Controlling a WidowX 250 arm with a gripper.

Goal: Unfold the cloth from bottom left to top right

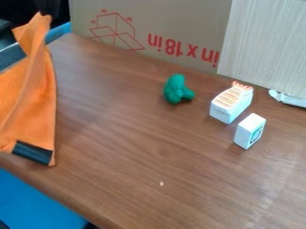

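Cloth [31,100] hung at the view's left beside the surface [137,152], its top pinched in your claw [47,10], and seemed light, limp and apt to crumple, so that raised corner suited your hold best.

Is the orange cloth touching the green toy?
No, a wide stretch of brown tabletop separates the orange cloth at the left edge from the green toy.
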